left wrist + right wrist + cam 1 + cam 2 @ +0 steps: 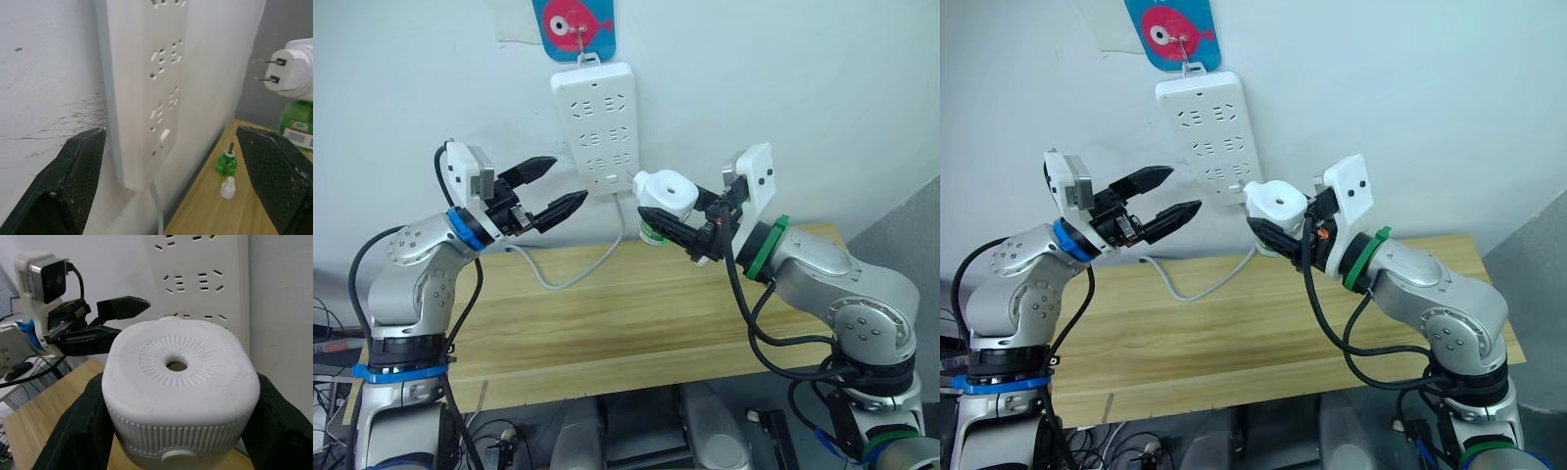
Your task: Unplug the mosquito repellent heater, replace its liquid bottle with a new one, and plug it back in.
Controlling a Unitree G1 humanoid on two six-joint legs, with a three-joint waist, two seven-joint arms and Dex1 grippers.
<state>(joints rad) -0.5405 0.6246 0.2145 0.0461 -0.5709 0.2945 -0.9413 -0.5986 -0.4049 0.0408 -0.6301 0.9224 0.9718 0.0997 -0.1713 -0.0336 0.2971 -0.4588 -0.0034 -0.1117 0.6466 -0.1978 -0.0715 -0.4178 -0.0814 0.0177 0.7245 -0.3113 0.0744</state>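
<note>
The liquid bottle (651,233) is mostly hidden beneath the mosquito repellent heater (665,194).

My two head cameras look forward and down from above the near edge of the counter (607,323), both facing the far wall and its power strip (595,127). My left wrist camera sits close to that strip, looking along the wall. My right wrist camera looks close over the heater (178,396) toward the strip.
</note>
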